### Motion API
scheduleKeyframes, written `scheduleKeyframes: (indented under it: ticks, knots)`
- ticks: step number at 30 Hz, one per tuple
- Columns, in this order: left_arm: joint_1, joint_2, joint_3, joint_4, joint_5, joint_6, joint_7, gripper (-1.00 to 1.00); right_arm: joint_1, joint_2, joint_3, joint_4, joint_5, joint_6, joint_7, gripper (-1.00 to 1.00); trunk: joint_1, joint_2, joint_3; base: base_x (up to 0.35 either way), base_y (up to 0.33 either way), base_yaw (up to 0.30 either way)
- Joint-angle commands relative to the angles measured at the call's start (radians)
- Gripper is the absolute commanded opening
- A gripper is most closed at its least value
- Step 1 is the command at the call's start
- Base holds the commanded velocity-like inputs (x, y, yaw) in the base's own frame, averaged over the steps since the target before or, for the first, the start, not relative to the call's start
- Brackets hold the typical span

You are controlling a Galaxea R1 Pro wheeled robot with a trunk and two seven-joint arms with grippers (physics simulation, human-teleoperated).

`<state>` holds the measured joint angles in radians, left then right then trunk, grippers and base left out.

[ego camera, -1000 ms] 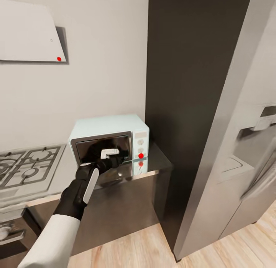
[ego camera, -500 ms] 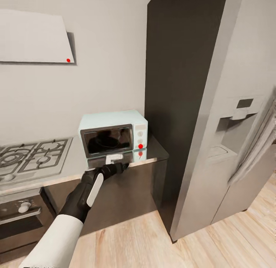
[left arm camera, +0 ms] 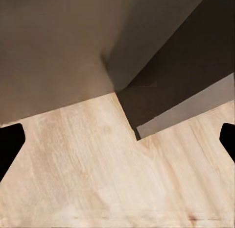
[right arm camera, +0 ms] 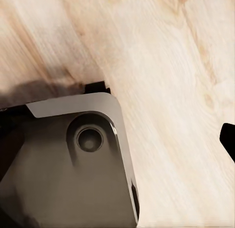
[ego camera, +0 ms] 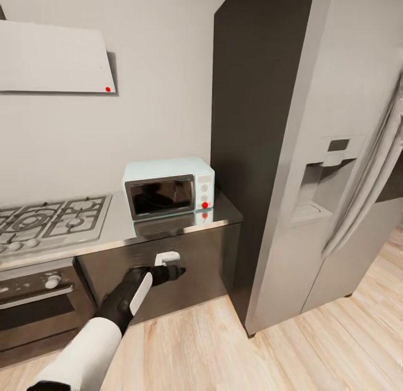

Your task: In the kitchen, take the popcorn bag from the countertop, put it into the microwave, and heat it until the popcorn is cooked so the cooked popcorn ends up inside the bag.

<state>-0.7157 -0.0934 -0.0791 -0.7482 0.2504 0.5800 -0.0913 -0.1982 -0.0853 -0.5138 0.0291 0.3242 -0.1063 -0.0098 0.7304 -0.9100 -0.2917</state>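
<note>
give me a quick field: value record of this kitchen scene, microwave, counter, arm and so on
microwave: on countertop beside fridge's tall dark side, door shut, red dot lit on panel
popcorn bag: not identifiable
hob: on counter at microwave's side
left gripper: low, before dark cabinet front, empty; fingers apart in wrist view
fridge: right of the microwave
floor: light wood

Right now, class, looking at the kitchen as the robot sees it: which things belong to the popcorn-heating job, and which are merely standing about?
Belong to the job:
- microwave, door shut
- countertop it stands on
- left gripper, empty, in front of the cabinets

Standing about:
- gas hob
- oven
- fridge
- extractor hood
- wooden floor
</note>
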Motion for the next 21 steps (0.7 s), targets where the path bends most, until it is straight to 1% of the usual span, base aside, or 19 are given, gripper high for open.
scheduleKeyframes:
  ticks: [1,2,3,5,6,7,8,10,12,14,15,17,19,21]
  knots:
    - [-0.001,0.001,0.0,0.035,0.001,0.003,-0.001,1.0,-0.001,-0.001,-0.008,0.003,0.009,-0.006,-0.001,1.0,-0.001,-0.001,-0.001,-0.317,0.0,0.0]
    - [-0.001,0.009,0.002,0.131,0.001,-0.014,-0.001,1.0,-0.001,-0.001,-0.008,0.003,0.009,-0.005,0.0,1.0,-0.001,-0.001,-0.001,-0.173,0.0,0.0]
    - [-0.001,0.012,0.002,0.159,0.001,-0.022,-0.001,1.0,-0.001,-0.001,-0.008,0.003,0.009,-0.004,0.001,1.0,-0.001,-0.001,-0.001,-0.138,0.0,0.0]
    - [-0.001,0.028,0.002,0.272,0.0,-0.069,0.0,1.0,-0.001,-0.001,-0.007,0.003,0.01,-0.003,0.003,1.0,-0.001,-0.001,-0.001,-0.072,0.0,0.0]
    - [-0.001,0.046,0.002,0.384,0.0,-0.123,-0.001,1.0,-0.001,-0.001,-0.007,0.003,0.01,-0.003,0.003,1.0,-0.001,-0.001,-0.001,-0.023,0.0,0.0]
    - [-0.001,0.056,0.002,0.431,0.0,-0.144,-0.001,1.0,-0.001,-0.002,-0.006,0.003,0.01,-0.003,0.003,1.0,-0.001,-0.001,-0.001,-0.015,0.0,0.0]
    - [-0.001,0.071,0.002,0.517,0.001,-0.179,-0.001,1.0,-0.001,-0.002,-0.006,0.003,0.01,-0.003,0.004,1.0,-0.001,-0.001,-0.001,-0.006,0.0,0.0]
    - [-0.001,0.078,0.002,0.593,0.002,-0.213,-0.001,1.0,-0.001,-0.002,-0.006,0.003,0.01,-0.003,0.004,1.0,-0.001,-0.001,-0.001,-0.003,0.0,0.0]
    - [-0.001,0.081,0.002,0.668,0.006,-0.264,0.0,1.0,-0.001,-0.002,-0.006,0.003,0.01,-0.003,0.004,1.0,-0.001,-0.001,-0.001,-0.001,0.0,0.0]
    - [0.0,0.086,0.001,0.716,0.01,-0.322,0.001,1.0,-0.001,-0.002,-0.006,0.003,0.01,-0.004,0.004,1.0,-0.001,-0.001,-0.001,0.0,0.0,0.0]
    - [-0.001,0.093,0.001,0.732,0.011,-0.348,0.002,1.0,-0.001,-0.002,-0.006,0.003,0.01,-0.004,0.003,1.0,-0.001,-0.001,-0.001,0.0,0.0,0.0]
    - [-0.001,0.103,0.001,0.743,0.01,-0.367,0.002,1.0,-0.001,-0.002,-0.006,0.003,0.01,-0.004,0.003,1.0,-0.001,-0.001,-0.001,0.0,0.0,0.0]
    - [0.015,0.107,0.001,0.747,0.01,-0.376,0.002,1.0,-0.001,-0.002,-0.006,0.003,0.009,-0.003,0.004,1.0,-0.001,-0.001,-0.001,0.0,0.0,0.0]
    - [0.099,0.11,0.001,0.748,0.009,-0.412,0.002,1.0,-0.001,-0.002,-0.006,0.003,0.008,-0.003,0.004,1.0,-0.001,-0.001,-0.001,0.0,0.0,0.0]
